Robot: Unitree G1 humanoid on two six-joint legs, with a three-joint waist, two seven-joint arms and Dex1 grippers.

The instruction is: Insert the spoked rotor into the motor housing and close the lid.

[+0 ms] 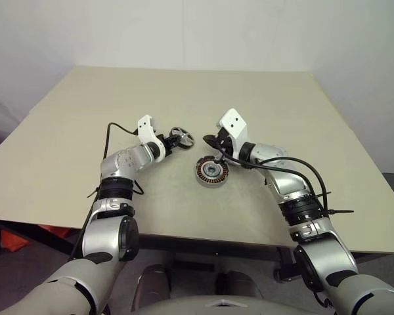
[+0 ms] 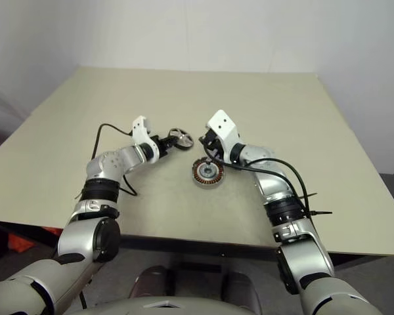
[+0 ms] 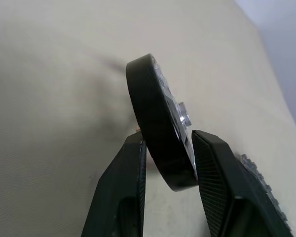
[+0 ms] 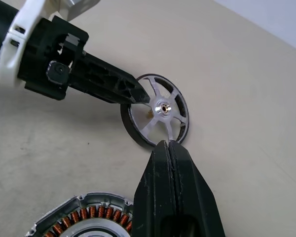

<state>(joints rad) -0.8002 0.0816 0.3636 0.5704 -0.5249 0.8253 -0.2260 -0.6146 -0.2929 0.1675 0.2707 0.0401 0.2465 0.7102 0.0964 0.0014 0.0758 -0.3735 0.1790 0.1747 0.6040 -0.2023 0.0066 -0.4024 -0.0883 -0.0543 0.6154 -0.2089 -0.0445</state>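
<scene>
The left gripper (image 1: 173, 141), pinching the spoked rotor (image 1: 182, 137) by its rim edge-on, risks it slipping out.

The left gripper (image 4: 140, 96) clamps the rim of a spoked rotor (image 4: 158, 111) held tilted above the table (image 4: 246, 98). The right gripper (image 4: 168, 146), fingers pressed together, sits just beside the rotor. The motor housing (image 4: 86, 219) lies near it.

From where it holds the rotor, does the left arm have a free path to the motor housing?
Probably yes. The left gripper grips the spoked rotor, and the motor housing lies close beside it on bare table. Only the shut right gripper hovers near the housing's far edge.
</scene>
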